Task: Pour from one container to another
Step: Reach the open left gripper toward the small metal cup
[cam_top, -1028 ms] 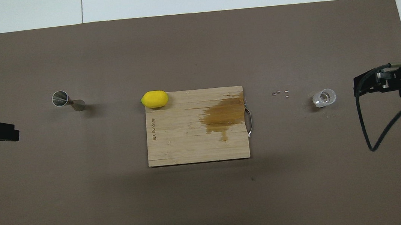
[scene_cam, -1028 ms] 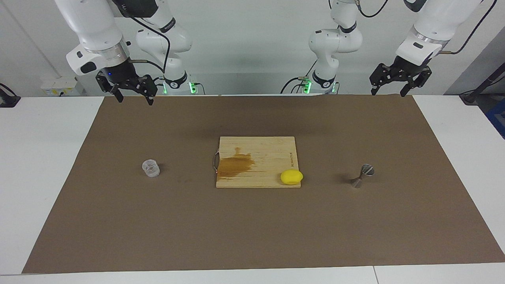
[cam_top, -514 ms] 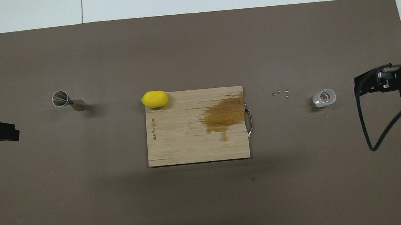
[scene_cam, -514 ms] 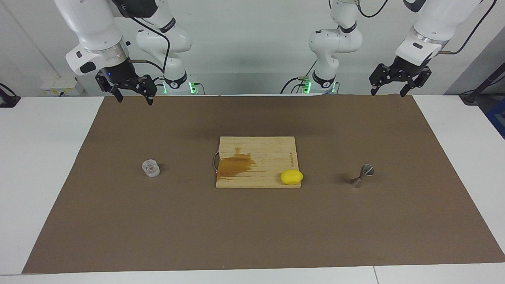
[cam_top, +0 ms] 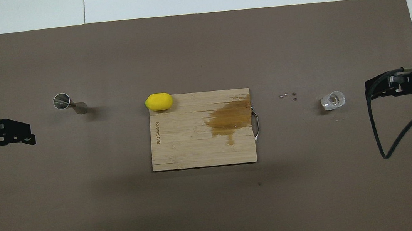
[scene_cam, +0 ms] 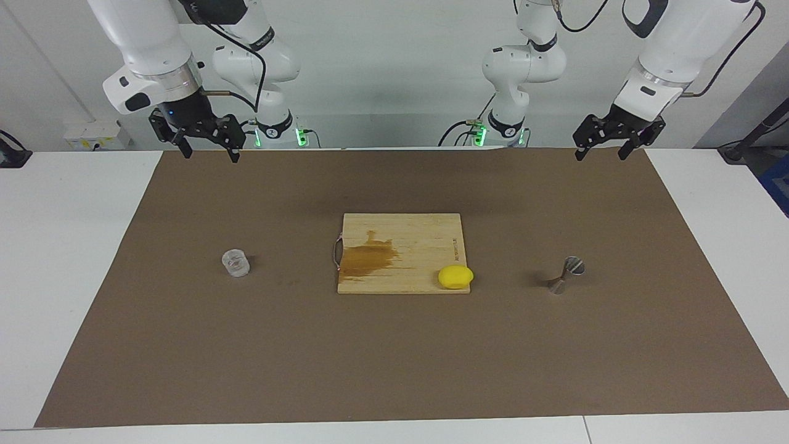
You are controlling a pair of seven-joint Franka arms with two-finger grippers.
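Note:
The clear cup stands on the brown mat toward the right arm's end of the table. The steel jigger stands on the mat toward the left arm's end. My right gripper hangs open and empty, high over the mat's edge at the cup's end. Open and empty too, my left gripper is raised over the mat's edge at the jigger's end. Neither gripper touches anything.
A wooden cutting board with a brown wet stain lies mid-mat. A yellow lemon rests at the board's corner toward the jigger. Several tiny bits lie between board and cup.
My left gripper has come down a little and turned a little. The right gripper has hardly shifted. Cup and jigger stay put.

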